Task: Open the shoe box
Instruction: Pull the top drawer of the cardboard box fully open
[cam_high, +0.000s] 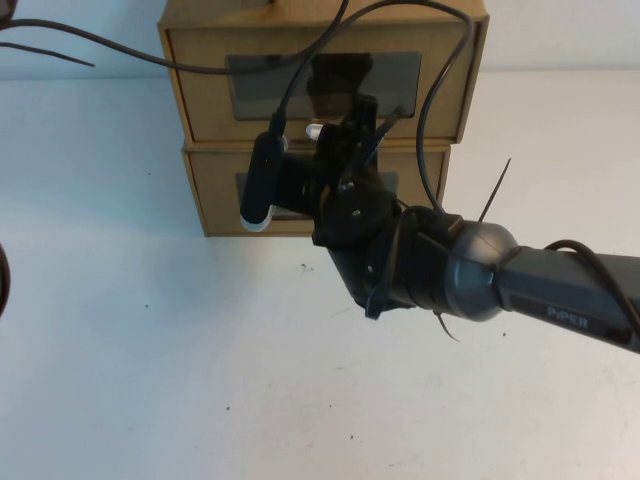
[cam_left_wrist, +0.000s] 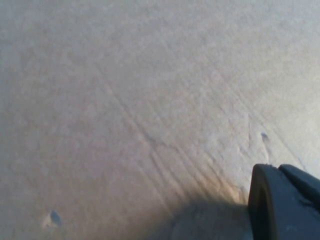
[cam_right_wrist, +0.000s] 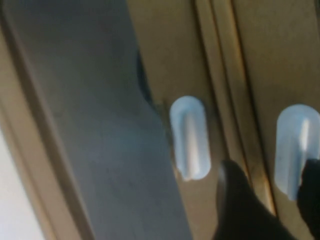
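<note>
Two brown cardboard shoe boxes are stacked at the table's back: an upper box (cam_high: 200, 90) and a lower box (cam_high: 215, 195), each with a dark window in its front. My right gripper (cam_high: 355, 125) is up against the box fronts. It is open (cam_right_wrist: 272, 200), its dark fingers (cam_right_wrist: 235, 200) apart on either side of a translucent white handle (cam_right_wrist: 295, 145). A second white handle (cam_right_wrist: 189, 137) sits free beside a dark window (cam_right_wrist: 95, 125); from above, one handle (cam_high: 313, 131) shows on the upper box. My left gripper (cam_left_wrist: 282, 205) hangs just over the bare table.
The right arm (cam_high: 480, 270) stretches in from the right across the table's middle, with cables (cam_high: 440, 90) looping over the boxes. White table (cam_high: 150, 350) lies in front and to the left. A dark part (cam_high: 3, 280) shows at the left edge.
</note>
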